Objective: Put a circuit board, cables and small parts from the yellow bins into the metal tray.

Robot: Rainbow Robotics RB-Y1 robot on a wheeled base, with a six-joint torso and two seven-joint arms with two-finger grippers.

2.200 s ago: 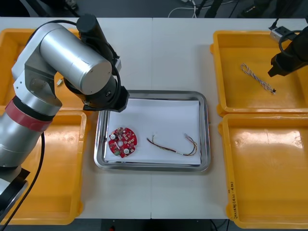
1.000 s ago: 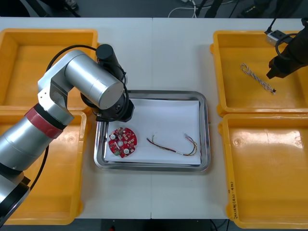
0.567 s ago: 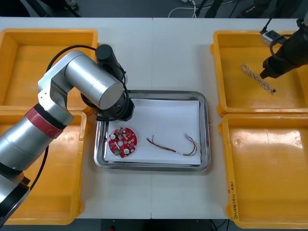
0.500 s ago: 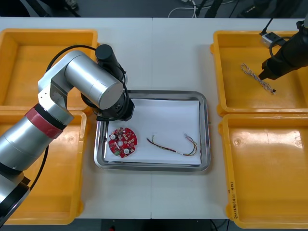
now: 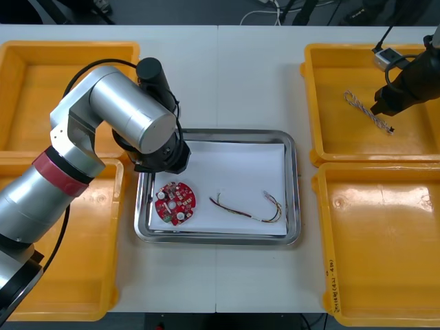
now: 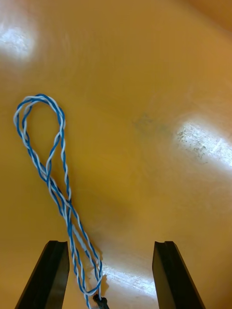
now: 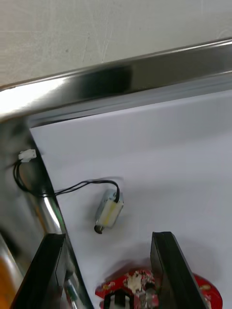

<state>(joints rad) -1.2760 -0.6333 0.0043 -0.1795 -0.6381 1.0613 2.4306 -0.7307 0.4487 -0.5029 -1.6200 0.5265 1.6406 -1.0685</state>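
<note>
Light table (image 5: pixel 254 75), metal tray (image 5: pixel 234 133) at centre. Right end effector (image 6: pixel 108 246): fingers wide apart, low in far right yellow bin (image 5: pixel 344 148), end of twisted blue and white cable (image 5: pixel 366 112) between them. Left end effector (image 7: pixel 108 239): fingers wide, over tray's far left corner. In tray: small metal part (image 7: pixel 108 215) with black cable (image 7: pixel 82 184), red circuit board (image 5: pixel 174 203), red and yellow cable (image 5: pixel 247 210).

L arm (image 5: pixel 117 113): fat brushed-silver cylinders, red band (image 5: pixel 58 172) w/ black edging, thin black cable (image 5: pixel 55 237) alongside. R arm (image 5: pixel 410 82): matte black, small grey box (image 5: pixel 383 58) clipped on. R gripper (image 6: pixel 110 246) fingers (image 6: pixel 48 275): flat black slabs.
</note>
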